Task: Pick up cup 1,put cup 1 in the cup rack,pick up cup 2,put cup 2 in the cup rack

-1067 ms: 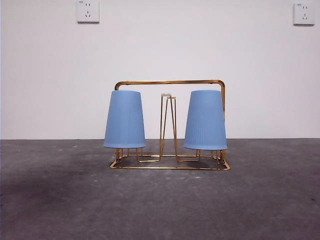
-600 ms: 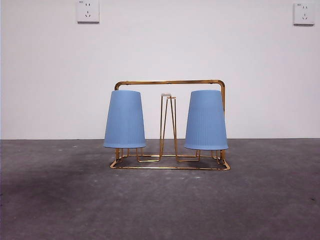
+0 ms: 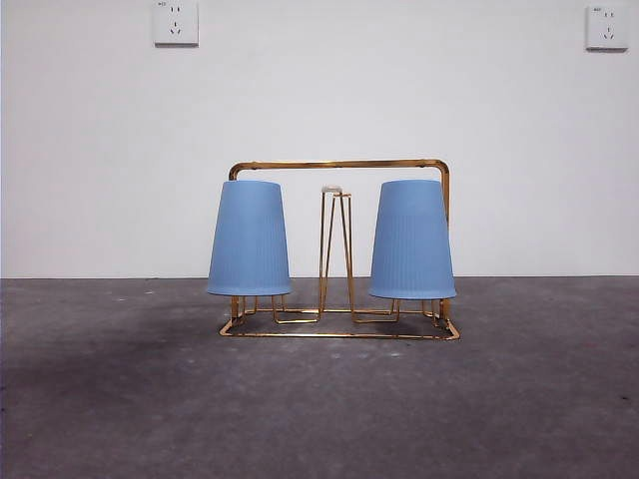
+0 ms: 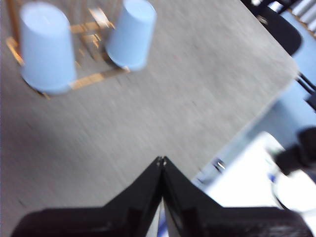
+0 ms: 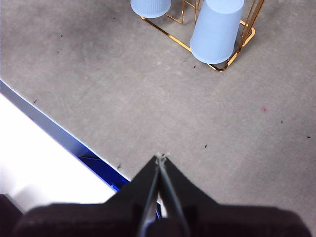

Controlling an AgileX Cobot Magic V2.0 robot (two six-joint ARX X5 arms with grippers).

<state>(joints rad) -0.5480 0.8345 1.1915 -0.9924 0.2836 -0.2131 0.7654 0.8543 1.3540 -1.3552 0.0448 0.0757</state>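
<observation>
Gold wire is forming the one cup rack (image 3: 339,165), which is standing on the grey table (image 3: 120,399) with its arch frame rising just above two blue cups. Both cups are sitting upside down on the rack: one cup (image 3: 249,239) is hanging at the rack's left end, the other cup (image 3: 411,240) at its right end, with a bare white-tipped prong (image 3: 333,192) standing between them, touching neither. Two white wall sockets (image 3: 176,22) are showing high above the rack. The left gripper (image 4: 162,160) is hovering over the table well apart from the rack, its fingers pressed together on nothing. The right gripper (image 5: 161,157) is doing likewise, fingers together and empty.
</observation>
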